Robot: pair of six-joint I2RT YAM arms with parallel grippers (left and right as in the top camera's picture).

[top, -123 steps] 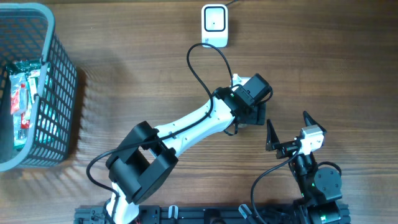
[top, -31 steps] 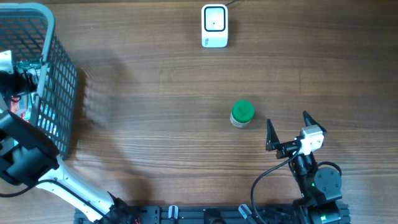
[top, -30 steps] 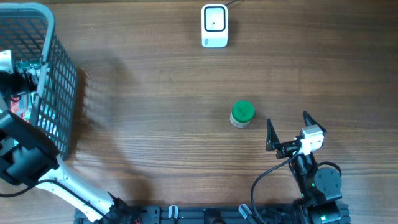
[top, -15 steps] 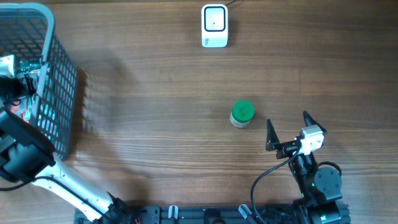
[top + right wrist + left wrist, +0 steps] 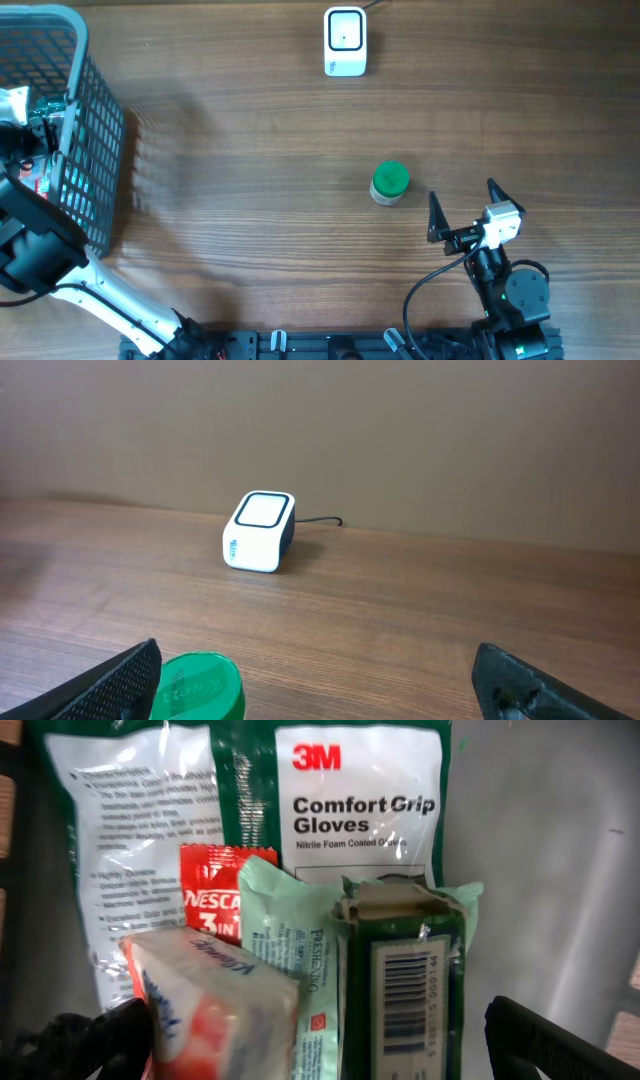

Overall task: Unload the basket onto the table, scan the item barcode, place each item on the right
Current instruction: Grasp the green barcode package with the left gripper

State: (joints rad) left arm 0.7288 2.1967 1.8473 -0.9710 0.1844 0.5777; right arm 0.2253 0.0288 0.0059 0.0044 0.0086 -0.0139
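Wooden table (image 5: 250, 150), brown, viewed from overhead. Far left: grey mesh basket (image 5: 95, 150) holding packaged items. Left gripper (image 5: 315, 1040) is inside the basket, jaws spread wide, holding nothing. Between its fingers, in the wrist view: a white-and-red pack (image 5: 220, 1000), a pale green pack (image 5: 290, 950) and a dark green box (image 5: 405, 990) with its barcode facing the camera. Behind these lie a red Nescafé sachet (image 5: 215, 900) and a 3M gloves packet (image 5: 355, 810). Top centre: white scanner (image 5: 345, 41), cable attached. Right of centre: green-lidded jar (image 5: 389, 183), upright, well apart from the scanner. Right gripper (image 5: 460, 190) sits just beside the jar – jaws wide, empty, not touching it.
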